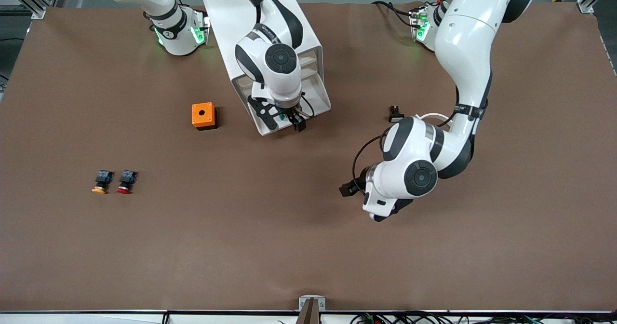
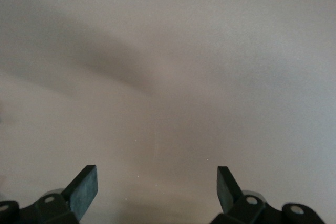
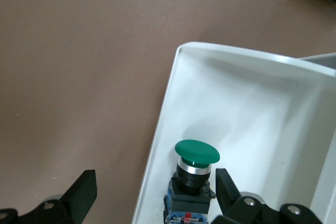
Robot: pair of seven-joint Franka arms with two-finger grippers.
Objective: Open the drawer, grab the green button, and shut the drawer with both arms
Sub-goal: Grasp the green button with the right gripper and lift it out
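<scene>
1. The white cabinet (image 1: 270, 49) stands near the robots' bases, with one drawer (image 1: 315, 92) pulled out.
2. The right gripper (image 1: 284, 117) is over this drawer.
3. The left gripper (image 1: 359, 189) is over the bare brown table (image 1: 241, 242).
4. An orange box (image 1: 203, 115) stands beside the cabinet.
5. A yellow-capped button (image 1: 100, 182) and a red-capped button (image 1: 126, 182) lie side by side.

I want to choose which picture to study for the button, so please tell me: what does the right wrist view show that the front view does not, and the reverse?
Only the right wrist view shows the green button plainly: it lies inside the open drawer, between the open fingers of the right gripper.

Only the front view plainly shows the white cabinet, the orange box, the yellow-capped button beside the red-capped button, and the left gripper, open over bare table.

Both show the pulled-out drawer, the right gripper over it, and the brown table.
</scene>
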